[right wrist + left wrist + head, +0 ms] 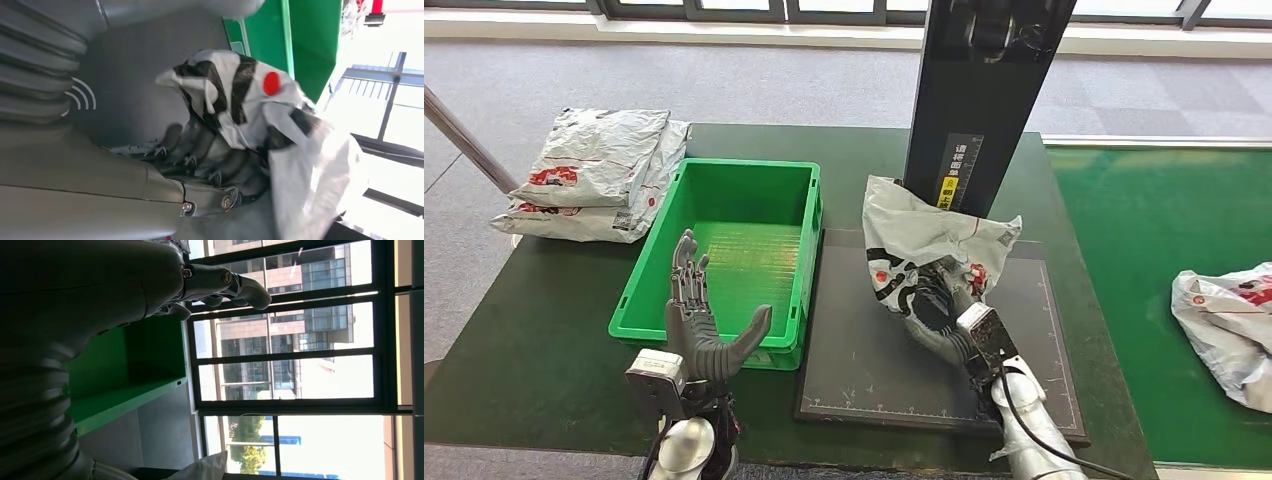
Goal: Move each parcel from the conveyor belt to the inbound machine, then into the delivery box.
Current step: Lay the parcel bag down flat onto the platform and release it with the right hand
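My right hand (936, 308) is open at a crumpled white parcel (929, 243) with black and red print over the dark scale pad of the inbound machine (864, 350). In the right wrist view the fingers (200, 155) are stretched out open at the parcel (280, 125). My left hand (699, 320) is open with fingers spread, raised at the near edge of the empty green delivery box (789, 200); its thumb (240, 287) shows in the left wrist view. Another white parcel (1229, 315) lies on the green conveyor belt (1144, 220) at the right.
The machine's black scanner column (984, 90) stands behind the pad. A stack of white parcels (599, 170) lies at the table's back left. The dark green table (534, 330) has bare room left of the box.
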